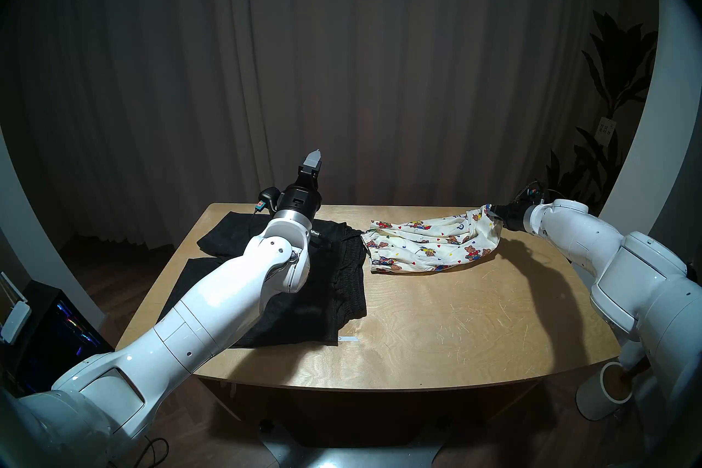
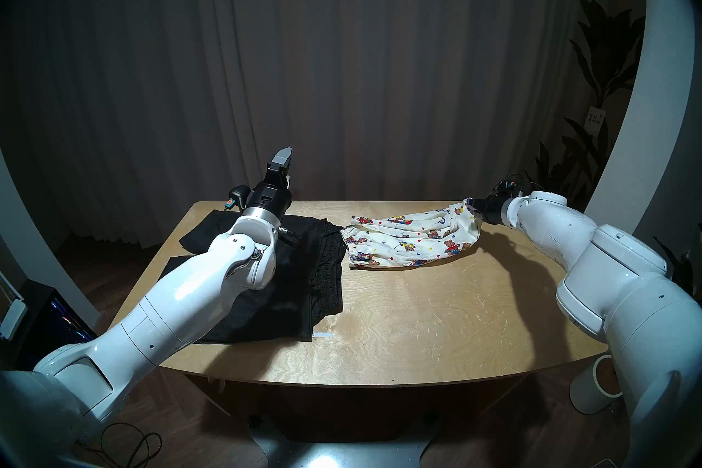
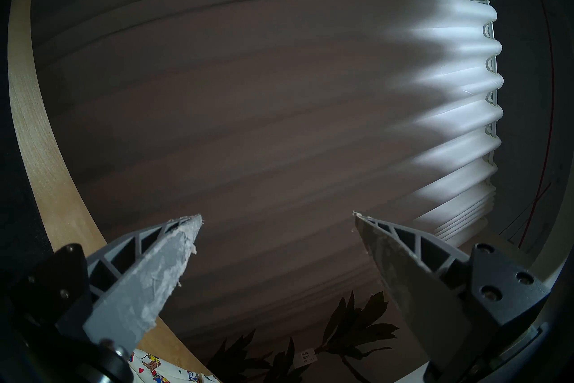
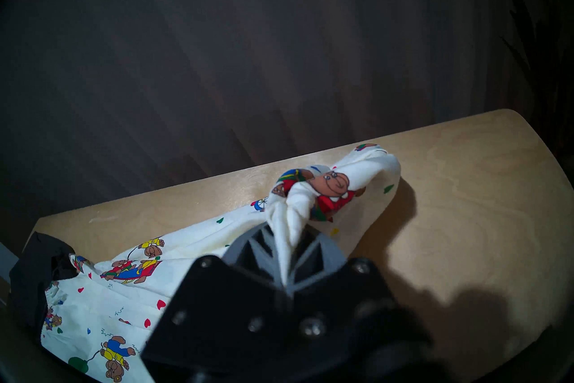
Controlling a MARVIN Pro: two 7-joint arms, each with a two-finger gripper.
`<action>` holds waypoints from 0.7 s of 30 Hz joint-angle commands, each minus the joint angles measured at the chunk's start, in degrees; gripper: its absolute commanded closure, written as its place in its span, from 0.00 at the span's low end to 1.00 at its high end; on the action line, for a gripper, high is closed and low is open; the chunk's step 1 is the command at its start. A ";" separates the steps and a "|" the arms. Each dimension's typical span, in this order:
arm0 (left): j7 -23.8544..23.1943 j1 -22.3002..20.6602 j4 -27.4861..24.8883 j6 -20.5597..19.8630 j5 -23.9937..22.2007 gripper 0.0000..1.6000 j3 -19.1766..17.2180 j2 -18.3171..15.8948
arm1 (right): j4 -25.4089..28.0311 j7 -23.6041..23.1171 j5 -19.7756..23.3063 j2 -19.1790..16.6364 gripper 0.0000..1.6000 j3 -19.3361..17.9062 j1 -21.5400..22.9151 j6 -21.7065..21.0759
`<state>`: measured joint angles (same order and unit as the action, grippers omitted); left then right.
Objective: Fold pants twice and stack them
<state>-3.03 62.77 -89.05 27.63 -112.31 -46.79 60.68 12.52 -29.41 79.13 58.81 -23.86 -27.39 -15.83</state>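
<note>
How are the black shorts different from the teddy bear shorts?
The black shorts are plain and dark; the teddy bear shorts are cream with colourful bears. The black shorts lie flat, untouched; the right pincer pinches the teddy bear shorts and lifts one end. Both are on the wooden table.

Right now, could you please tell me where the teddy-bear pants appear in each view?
Head stereo left: teddy-bear pants, right of centre, on the table's far half.
Head stereo right: the same, nearer centre.
Left wrist: a sliver at the bottom edge.
Right wrist: lower left, bunched in the right gripper.
Shared landmark: the table.
</note>
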 commanded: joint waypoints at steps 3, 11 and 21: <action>-0.72 -0.49 -1.23 0.60 -0.60 0.00 -1.16 -0.14 | 0.91 -2.14 -3.20 1.55 1.00 2.28 3.68 3.28; -0.90 -0.64 -1.10 0.88 -1.41 0.00 -1.31 -0.20 | 1.17 -5.34 -6.81 2.16 1.00 5.28 4.49 4.59; -1.12 -0.52 -1.14 1.64 -1.99 0.00 -1.40 -0.24 | 1.13 -8.45 -9.67 4.43 1.00 7.54 4.65 6.93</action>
<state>-3.20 63.02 -89.23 28.83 -114.54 -47.45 60.21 13.40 -35.84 70.25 61.47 -16.78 -24.75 -10.88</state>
